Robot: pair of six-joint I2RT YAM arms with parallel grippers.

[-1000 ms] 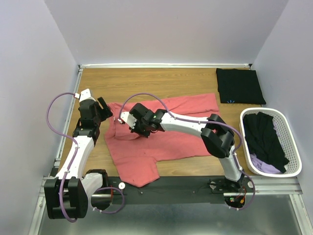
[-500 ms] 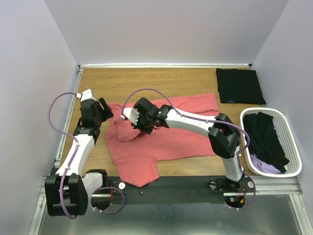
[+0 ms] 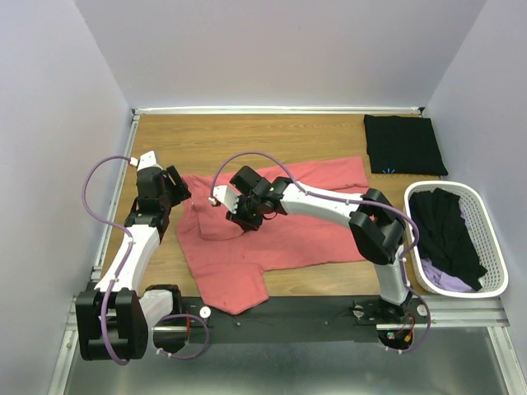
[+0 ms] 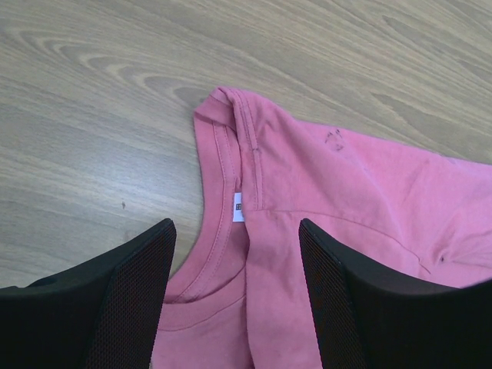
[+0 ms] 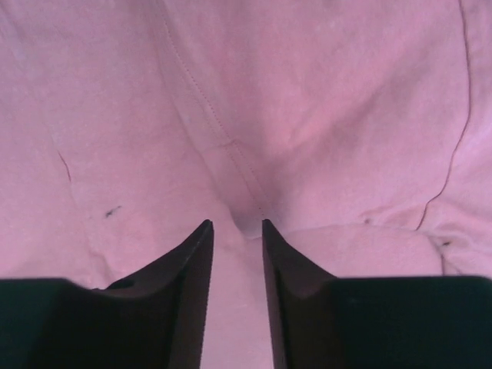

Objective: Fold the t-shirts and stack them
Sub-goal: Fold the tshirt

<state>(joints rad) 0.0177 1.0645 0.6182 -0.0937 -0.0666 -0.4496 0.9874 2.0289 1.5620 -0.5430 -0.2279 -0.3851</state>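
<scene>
Spreading over the middle of the light wooden counter [image 3: 247, 136], the coral-pink soft cloth t-shirt [image 3: 288, 234] lies rumpled, collar to the left, its hem reaching right and one flap hanging toward the near edge. At the right edge sits the white slatted plastic basket [image 3: 497, 247], holding unfolded black t-shirts [image 3: 445, 230] and a lilac one [image 3: 445, 281]. A folded black t-shirt with a tiny light-blue mark [image 3: 403, 144] rests in the far right corner.

The left claw [image 4: 234, 231] hangs spread wide just above the collar and its white label [image 4: 238, 207], holding nothing. The right claw [image 5: 237, 224] stands narrowly parted over a raised seam near the shoulder, and I judge that it pinches nothing.

The step in hand looks like flattening the pink shirt before folding. Each claw should take a single layer at the shoulders and draw outward evenly, so that creases do not get folded in.

The right arm covers part of the shirt's chest, one sleeve cannot be traced, and the number of shirts in the basket is unclear.
</scene>
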